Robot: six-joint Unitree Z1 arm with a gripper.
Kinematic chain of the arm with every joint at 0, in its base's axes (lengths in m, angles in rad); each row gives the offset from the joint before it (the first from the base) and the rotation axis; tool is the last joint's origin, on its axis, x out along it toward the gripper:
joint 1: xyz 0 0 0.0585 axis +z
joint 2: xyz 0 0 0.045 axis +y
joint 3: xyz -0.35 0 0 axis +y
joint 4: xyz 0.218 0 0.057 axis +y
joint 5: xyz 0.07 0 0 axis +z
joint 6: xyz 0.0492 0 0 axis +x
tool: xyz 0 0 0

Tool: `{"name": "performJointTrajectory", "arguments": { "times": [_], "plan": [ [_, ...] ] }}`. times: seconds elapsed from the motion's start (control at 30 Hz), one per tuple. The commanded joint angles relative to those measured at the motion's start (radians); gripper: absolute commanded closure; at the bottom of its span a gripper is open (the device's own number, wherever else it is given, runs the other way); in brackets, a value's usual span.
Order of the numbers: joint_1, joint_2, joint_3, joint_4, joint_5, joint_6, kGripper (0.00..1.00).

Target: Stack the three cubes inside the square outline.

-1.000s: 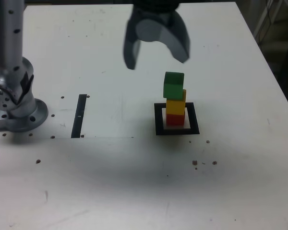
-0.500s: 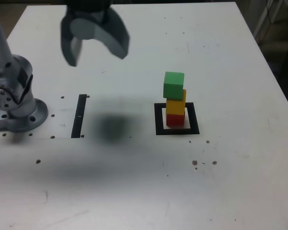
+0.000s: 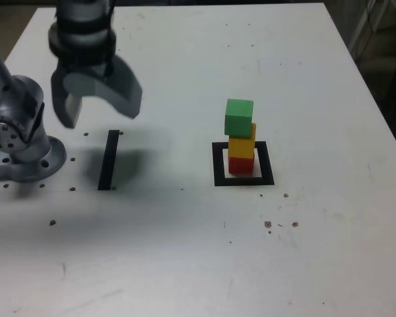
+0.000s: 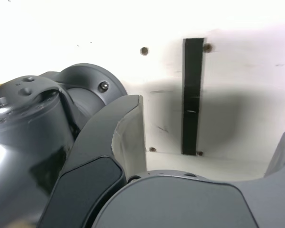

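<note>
White-surfaced, the table [image 3: 330, 231] carries the whole setup; its far edge runs along the top of the exterior view. The arm base [image 3: 30, 155] is mounted by the table's left edge in that view, which leaves the middle of the surface free for work. The gripper [image 3: 96, 119] hangs above the table, near the base, with its jaws spread apart and nothing between them; this clearance suits a retreat from a finished stack. The square outline [image 3: 267, 163] lies flat, well in from the table's right edge in the exterior view, and serves as the placement boundary. The black strip [image 3: 107, 162] lies apart from it, between base and outline, and bears no part. Inside the outline stand the cubes: the red cube [image 3: 241, 165] at the base, the yellow cube [image 3: 241, 146] on it, and the green cube [image 3: 239, 117] on top. Each lower cube supports the next; slight offsets are visible, so contact should be avoided. The task appears complete; the next move calls only for keeping clear.
</note>
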Motion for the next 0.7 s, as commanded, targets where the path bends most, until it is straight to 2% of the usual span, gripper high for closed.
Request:
{"name": "performJointTrajectory", "arguments": {
  "times": [0.0, 0.4, 0.67],
  "plan": [
    [0.001, -0.001, 0.034, -0.036, -0.008, -0.001, 0.0],
    [0.001, 0.044, 0.16, -0.213, -0.039, 0.006, 0.0],
    [0.001, 0.048, 0.18, -0.241, -0.047, 0.006, 0.0]
  ]
}}
